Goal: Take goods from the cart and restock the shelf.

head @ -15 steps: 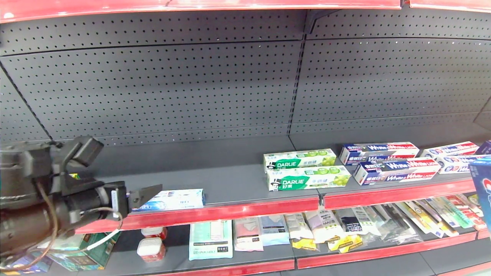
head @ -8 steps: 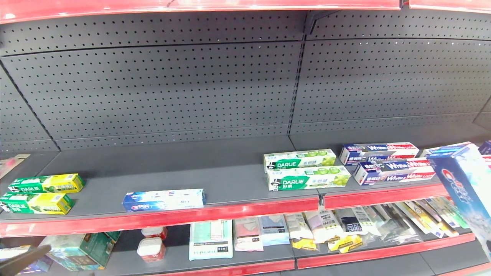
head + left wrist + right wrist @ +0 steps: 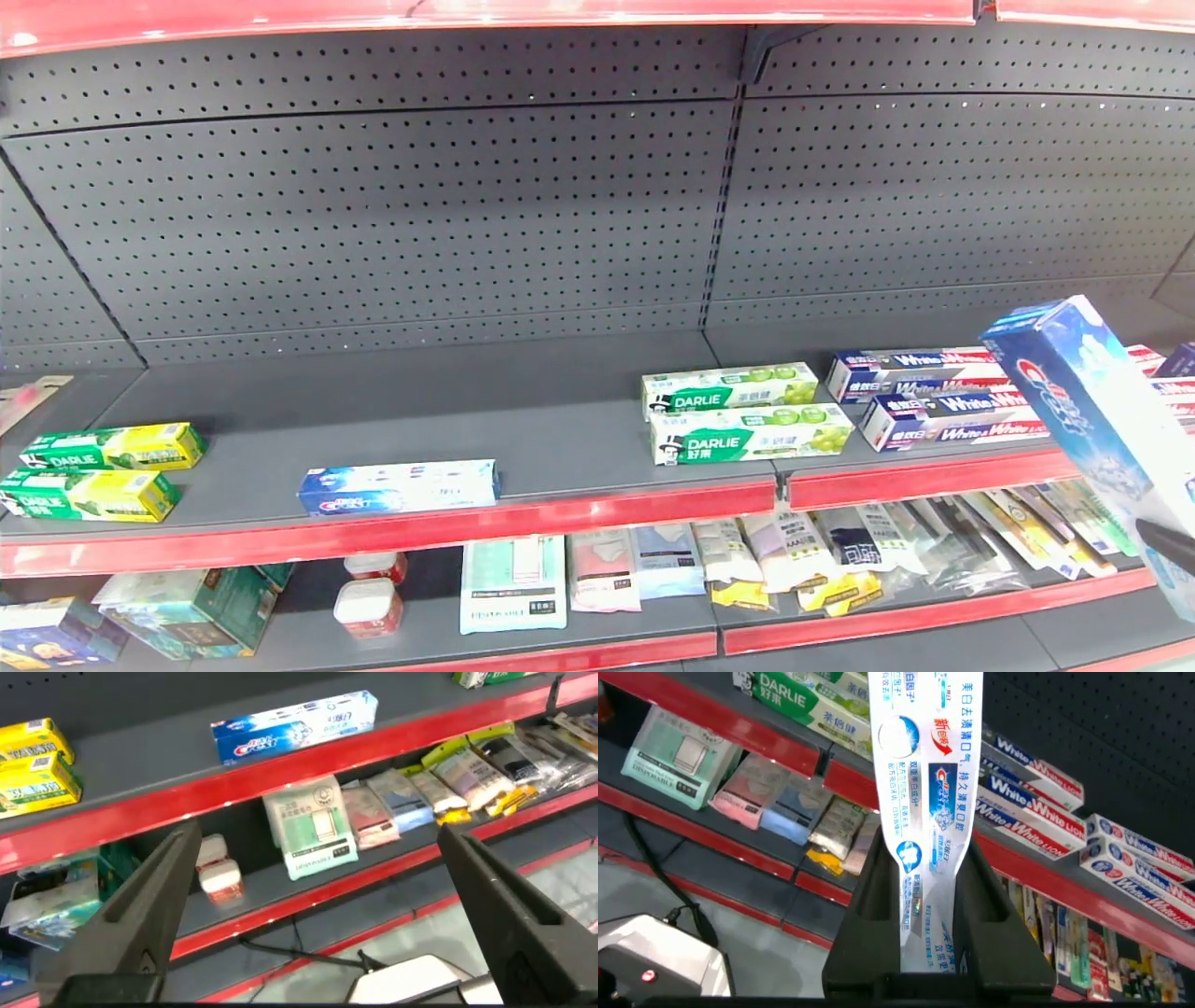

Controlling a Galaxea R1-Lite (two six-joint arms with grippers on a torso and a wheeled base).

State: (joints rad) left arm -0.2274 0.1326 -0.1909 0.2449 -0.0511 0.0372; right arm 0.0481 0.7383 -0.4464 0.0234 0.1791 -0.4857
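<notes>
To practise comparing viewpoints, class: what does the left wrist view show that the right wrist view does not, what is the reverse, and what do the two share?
Left wrist view: the left gripper, open and empty, a blue toothpaste box lying flat, yellow-green boxes and white-lidded red jars. Right wrist view: the right gripper shut on a held toothpaste box, plus blue-and-red boxes. Both: the pale green packet and the red shelf edge.
</notes>
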